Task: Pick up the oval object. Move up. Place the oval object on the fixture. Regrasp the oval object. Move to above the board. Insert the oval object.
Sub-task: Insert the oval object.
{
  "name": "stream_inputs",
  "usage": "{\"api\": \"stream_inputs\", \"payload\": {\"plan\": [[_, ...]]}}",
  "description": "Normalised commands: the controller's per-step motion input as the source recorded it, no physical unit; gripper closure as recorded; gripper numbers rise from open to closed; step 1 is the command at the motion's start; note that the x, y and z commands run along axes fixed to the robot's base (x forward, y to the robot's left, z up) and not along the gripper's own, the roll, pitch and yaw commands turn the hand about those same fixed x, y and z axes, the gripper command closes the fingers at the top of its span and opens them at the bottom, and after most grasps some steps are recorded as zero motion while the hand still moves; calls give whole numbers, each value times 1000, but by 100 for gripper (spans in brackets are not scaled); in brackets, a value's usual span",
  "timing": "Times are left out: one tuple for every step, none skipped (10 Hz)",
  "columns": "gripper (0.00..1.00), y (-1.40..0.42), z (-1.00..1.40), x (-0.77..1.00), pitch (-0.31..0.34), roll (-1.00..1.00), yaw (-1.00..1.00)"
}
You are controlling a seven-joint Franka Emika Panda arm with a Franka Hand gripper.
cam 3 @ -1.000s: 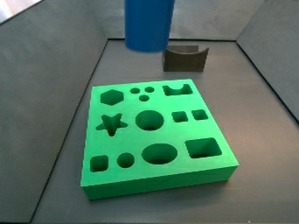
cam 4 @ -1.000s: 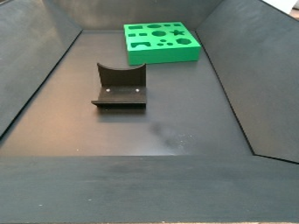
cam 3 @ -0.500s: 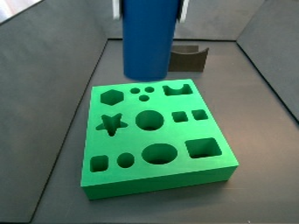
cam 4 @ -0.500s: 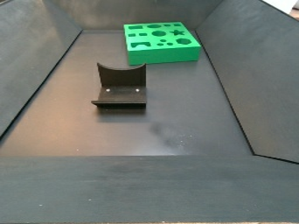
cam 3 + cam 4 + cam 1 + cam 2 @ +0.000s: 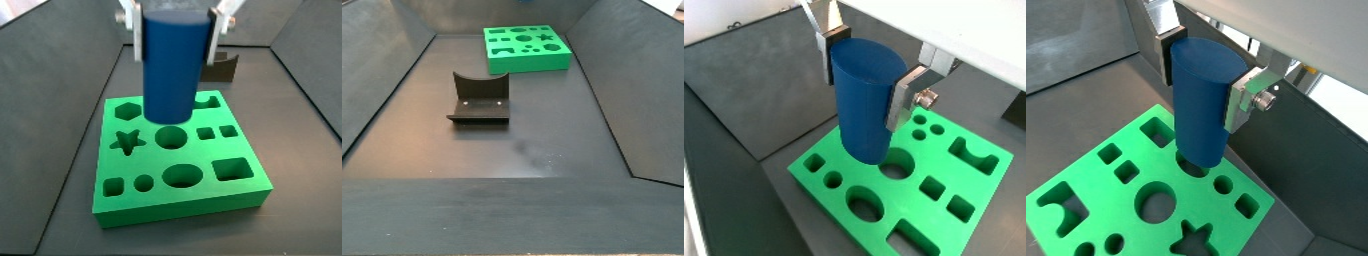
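Note:
The oval object (image 5: pixel 175 62) is a smooth blue peg, held upright between the silver fingers (image 5: pixel 132 22). My gripper (image 5: pixel 177 18) is shut on its upper end. It hangs above the green board (image 5: pixel 181 205), its lower end over the board's near half. Both wrist views show the peg (image 5: pixel 865 105) (image 5: pixel 1200 100) clamped by the gripper (image 5: pixel 869 75) (image 5: pixel 1204 75), with the board (image 5: pixel 807 163) (image 5: pixel 1093 185) below. The dark fixture (image 5: pixel 227 68) stands behind the board, partly hidden by the peg. A side view shows the fixture (image 5: pixel 480 98) and board (image 5: pixel 527 48) but only the peg's tip and no gripper.
Dark sloping walls (image 5: pixel 382 90) enclose the grey floor (image 5: pixel 529 150) on all sides. The board has star, hexagon, round and square holes; a large round hole (image 5: pixel 171 137) shows just below the peg's lower end.
The gripper and the blue peg have come down towards the board. The fingers now show in a side view. Board and fixture have not moved.

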Motion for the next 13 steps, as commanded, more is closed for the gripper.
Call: {"api": "stream_inputs", "payload": {"plan": [[100,-177,-274,123,0,27,37],[100,-157,-257,211,10,10,34],[100,-160,-249,166,0,6,26],[100,-80,-251,189,0,0,37],[100,-46,-254,134,0,0,40],[100,-23,-294,117,0,0,43],[100,-37,-331,17,0,0,23],[100,-34,-346,63,0,0,14],[100,-46,-283,0,-59,0,0],[100,-26,-231,77,-84,0,0],[100,-20,-154,0,-253,-29,0],[100,0,-120,0,-309,-39,0],[100,-11,-234,-6,-327,-14,0]]}}
